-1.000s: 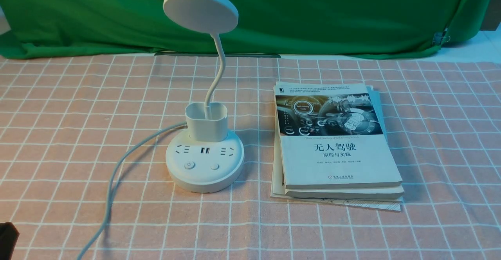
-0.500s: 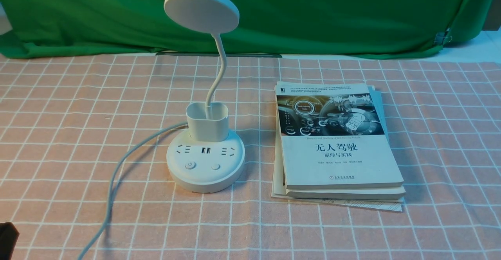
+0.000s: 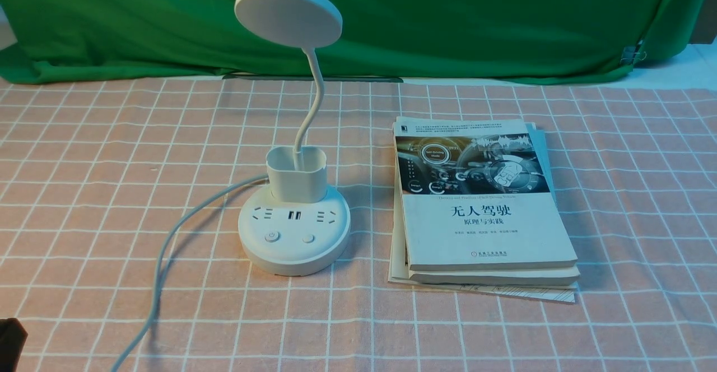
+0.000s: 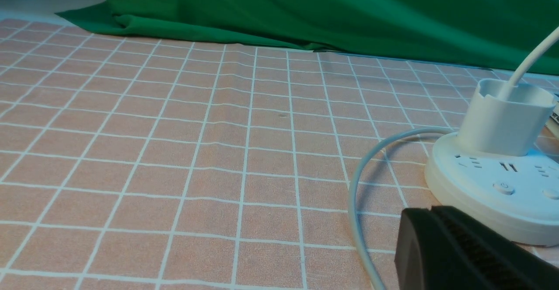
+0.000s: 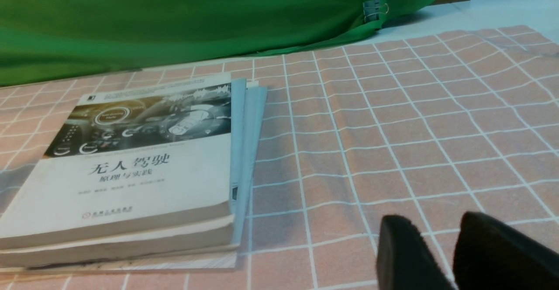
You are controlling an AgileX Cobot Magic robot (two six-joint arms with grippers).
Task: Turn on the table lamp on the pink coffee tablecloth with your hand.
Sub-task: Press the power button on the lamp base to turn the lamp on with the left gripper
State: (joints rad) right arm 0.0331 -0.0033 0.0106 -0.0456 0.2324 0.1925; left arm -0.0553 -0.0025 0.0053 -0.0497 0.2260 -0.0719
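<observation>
Upright, white table lamp (image 3: 294,232), disc head tilted

Matt white plastic table lamp (image 3: 294,249) – wrinkled pink cloth (image 3: 224,305) – paper books (image 3: 487,232), cover faintly glossy

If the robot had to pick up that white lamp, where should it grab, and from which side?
Probably by the cup holder, low on the lamp, coming from the near side, hand pinching its left and right walls. It stands upright and looks sturdier than the thin, curved gooseneck; the cord leaves toward the left.
</observation>
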